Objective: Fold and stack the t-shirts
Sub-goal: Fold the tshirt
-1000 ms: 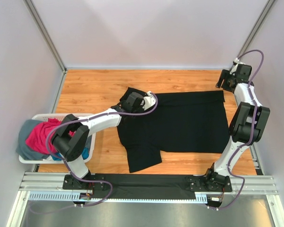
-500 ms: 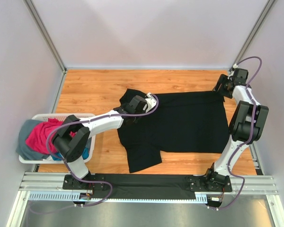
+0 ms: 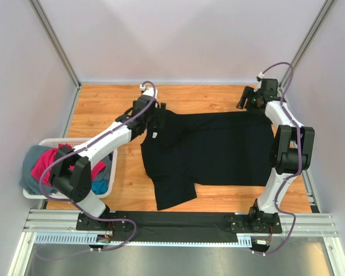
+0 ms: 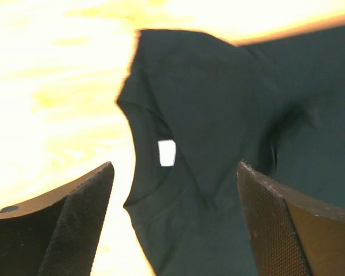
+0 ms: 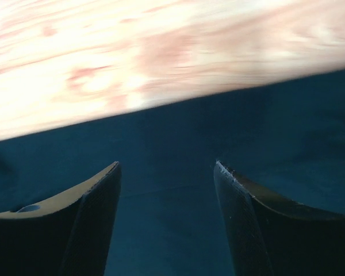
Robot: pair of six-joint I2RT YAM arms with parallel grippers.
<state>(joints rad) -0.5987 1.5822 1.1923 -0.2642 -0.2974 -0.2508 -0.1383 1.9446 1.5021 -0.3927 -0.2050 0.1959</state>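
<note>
**Two arms poised over far edge of black shirt**

A large black shirt (image 3: 224, 149) lies spread nearly flat across the middle of the wooden table (image 3: 103, 103). Its collar is to the left, its hem to the right, and one sleeve points toward the arms' bases. At the table's left edge a white basket (image 3: 34, 195) holds a pink shirt (image 3: 49, 164), a grey shirt (image 3: 30, 161) and a blue shirt (image 3: 100, 185) in a heap.

The left gripper (image 4: 173, 167) hovers over the shirt's far left corner, where the shoulder looks rumpled. Its jaws stand wide apart and grip nothing, framing the neckline and its white tag (image 4: 167, 152). The right gripper (image 5: 165, 164) hangs over the far right corner, at the hem, with its jaws likewise parted and empty.

The cloth looks thin, light and limp. It will likely sag and crease wherever it goes unsupported, and drag on the wood rather than slide as one sheet. The best holds appear to be the two far corners, at the shoulder seam and the hem. Pinching through both layers and lifting both corners together should keep the fold line straight.
</note>
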